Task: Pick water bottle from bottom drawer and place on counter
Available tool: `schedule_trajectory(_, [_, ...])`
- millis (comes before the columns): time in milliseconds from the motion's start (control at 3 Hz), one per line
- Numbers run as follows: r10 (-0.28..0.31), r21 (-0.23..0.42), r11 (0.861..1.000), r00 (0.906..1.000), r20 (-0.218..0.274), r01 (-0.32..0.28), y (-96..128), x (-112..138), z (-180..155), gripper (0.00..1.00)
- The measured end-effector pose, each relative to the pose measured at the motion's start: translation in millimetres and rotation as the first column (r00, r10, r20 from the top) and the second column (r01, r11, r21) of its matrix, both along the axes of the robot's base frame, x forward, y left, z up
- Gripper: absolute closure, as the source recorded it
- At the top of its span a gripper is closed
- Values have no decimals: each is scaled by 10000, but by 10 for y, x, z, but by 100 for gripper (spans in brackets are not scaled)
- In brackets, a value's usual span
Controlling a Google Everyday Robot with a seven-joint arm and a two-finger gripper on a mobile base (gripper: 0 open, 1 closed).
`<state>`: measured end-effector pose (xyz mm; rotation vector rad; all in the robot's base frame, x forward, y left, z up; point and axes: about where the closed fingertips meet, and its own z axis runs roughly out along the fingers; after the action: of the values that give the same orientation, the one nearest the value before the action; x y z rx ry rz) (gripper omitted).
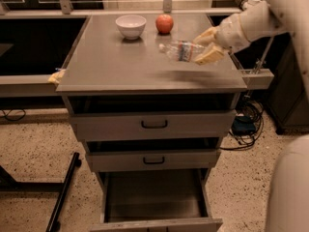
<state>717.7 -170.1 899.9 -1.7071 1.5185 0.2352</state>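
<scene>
I saw the tan-padded gripper (206,46) pinching the small clear plastic water bottle (179,51) sideways above the matte grey counter (116,64).

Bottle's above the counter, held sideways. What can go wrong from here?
1. The gripper, over the right side of the counter, jaws shut on the water bottle, holds it lying sideways above the surface, its shadow below. Released like this, it may drop and roll toward the front edge.
2. The apple and bowl stand just behind; a move backward may knock them.
3. The bottom drawer stands open; a bottle rolling off the front may fall in.
</scene>
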Motion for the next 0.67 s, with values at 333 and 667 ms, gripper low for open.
schedule_trajectory(333, [-182,168,9997,9984,-535,192,87,239,-251,100])
schedule_trajectory(667, [-392,248,9988,9941,-1011,419,103,375,-463,100])
